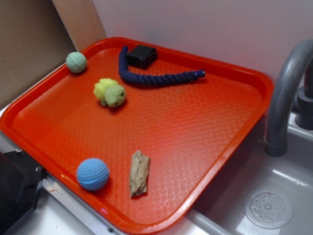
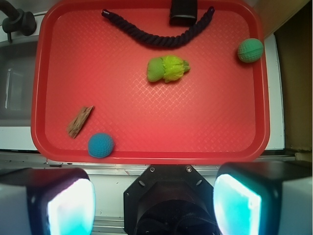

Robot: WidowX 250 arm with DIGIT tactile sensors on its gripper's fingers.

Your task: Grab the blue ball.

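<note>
The blue ball (image 1: 92,174) is sky-blue and dimpled. It sits on the red tray (image 1: 195,127) near its front left edge, beside a piece of wood (image 1: 139,174). In the wrist view the ball (image 2: 100,145) lies at the tray's near edge, left of centre. My gripper (image 2: 154,205) is open and empty, its two pads wide apart at the bottom of the wrist view, high above and behind the tray's near rim (image 2: 146,157). The gripper does not show in the exterior view.
On the tray are a dark blue rope (image 1: 156,77), a black block (image 1: 142,56), a pale green ball (image 1: 76,62) and a yellow-green plush toy (image 1: 110,92). A grey faucet (image 1: 283,98) and sink (image 1: 269,208) are at the right. A black robot base (image 1: 14,188) is at the left front.
</note>
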